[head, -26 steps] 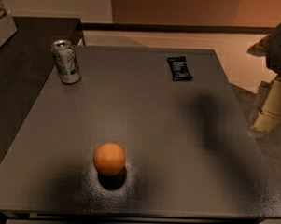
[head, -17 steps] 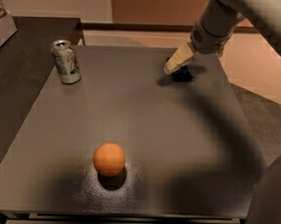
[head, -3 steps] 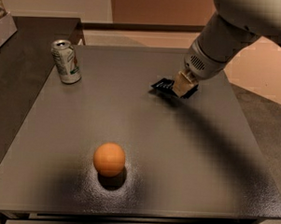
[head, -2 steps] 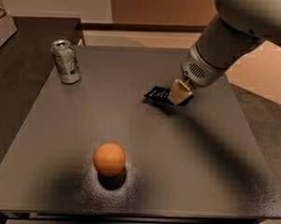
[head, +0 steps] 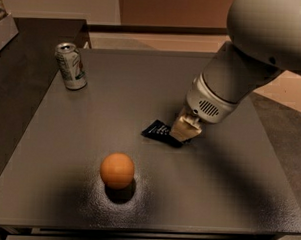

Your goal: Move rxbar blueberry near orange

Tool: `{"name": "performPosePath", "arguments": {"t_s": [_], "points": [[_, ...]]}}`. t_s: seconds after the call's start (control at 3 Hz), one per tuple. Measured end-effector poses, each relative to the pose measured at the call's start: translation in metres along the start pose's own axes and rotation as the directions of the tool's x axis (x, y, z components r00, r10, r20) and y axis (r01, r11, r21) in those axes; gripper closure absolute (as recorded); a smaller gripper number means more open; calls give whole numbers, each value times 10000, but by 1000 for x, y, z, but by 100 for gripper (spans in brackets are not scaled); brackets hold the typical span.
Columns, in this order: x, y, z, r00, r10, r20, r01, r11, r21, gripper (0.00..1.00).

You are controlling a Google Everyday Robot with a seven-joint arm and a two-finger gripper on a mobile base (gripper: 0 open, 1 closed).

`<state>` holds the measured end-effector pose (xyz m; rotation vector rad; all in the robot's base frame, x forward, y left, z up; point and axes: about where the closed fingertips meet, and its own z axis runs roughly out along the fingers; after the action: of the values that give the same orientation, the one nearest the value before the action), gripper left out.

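Note:
The rxbar blueberry, a dark navy wrapper with white print, is near the middle of the dark table, its right end under my fingers. My gripper is shut on that end of the bar and holds it low over the table, tilted. The orange sits on the table toward the front, to the lower left of the bar and about a hand's width from it. My arm's large white housing fills the upper right.
A silver-green drink can stands upright at the table's far left corner. The dark table ends at a front edge near the frame's bottom. A second dark surface lies to the left.
My gripper has carried the rxbar from the far right of the table toward the front and left, closer to the orange. The orange and the can have not moved.

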<state>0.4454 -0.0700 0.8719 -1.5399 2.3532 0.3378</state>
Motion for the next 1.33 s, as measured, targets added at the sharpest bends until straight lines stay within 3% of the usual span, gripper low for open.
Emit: {"name": "performPosePath", "arguments": {"t_s": [0.33, 0.67, 1.33], "points": [[18, 25, 8, 9947, -1018, 157, 1025, 9928, -616, 100], [23, 30, 7, 9886, -1487, 245, 1501, 9861, -711, 100], [17, 39, 4, 9853, -1685, 273, 1702, 9824, -773, 100]]}}
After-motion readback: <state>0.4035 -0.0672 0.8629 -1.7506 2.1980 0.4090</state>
